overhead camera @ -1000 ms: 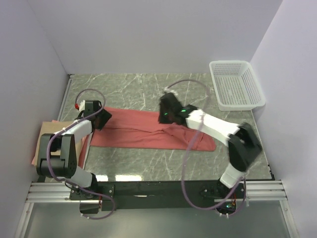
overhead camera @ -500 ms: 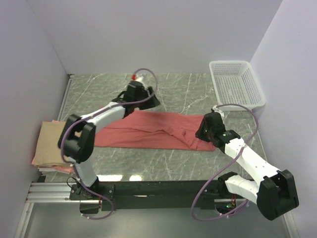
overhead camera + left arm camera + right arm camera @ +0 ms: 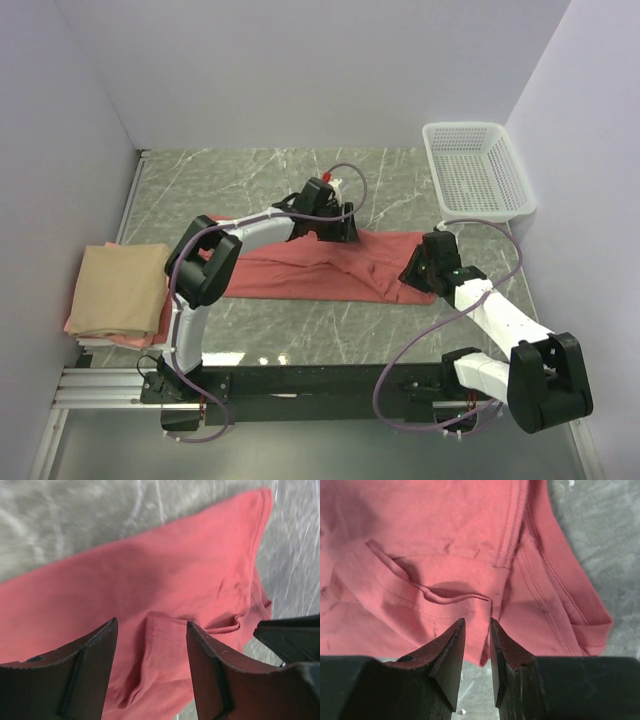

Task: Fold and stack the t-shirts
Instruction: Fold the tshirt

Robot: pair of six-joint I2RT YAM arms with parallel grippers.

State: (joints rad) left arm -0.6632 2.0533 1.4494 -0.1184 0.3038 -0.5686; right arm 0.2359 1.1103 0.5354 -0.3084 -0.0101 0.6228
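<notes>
The salmon-red t-shirt (image 3: 280, 270) lies in a long band across the middle of the table. My left gripper (image 3: 340, 225) hovers over the middle of its far edge. In the left wrist view that gripper (image 3: 151, 625) is open, with wrinkled red cloth (image 3: 150, 570) below the jaws and nothing between them. My right gripper (image 3: 412, 270) is at the shirt's right end. In its wrist view the jaws (image 3: 477, 621) stand a narrow gap apart above the shirt's (image 3: 445, 530) near hem, gripping nothing. A folded tan t-shirt (image 3: 120, 285) rests on the pink t-shirt (image 3: 163, 322) at the left edge.
A white mesh basket (image 3: 475, 170) stands at the back right corner. The marble table (image 3: 250, 175) is closed in by walls at the left, back and right. A dark part of the right arm (image 3: 290, 640) shows at the right of the left wrist view.
My left gripper swung from the shirt's left end to its far middle. My right gripper moved from the middle to the right end and its jaws parted slightly. The tan stack is now uncovered.
</notes>
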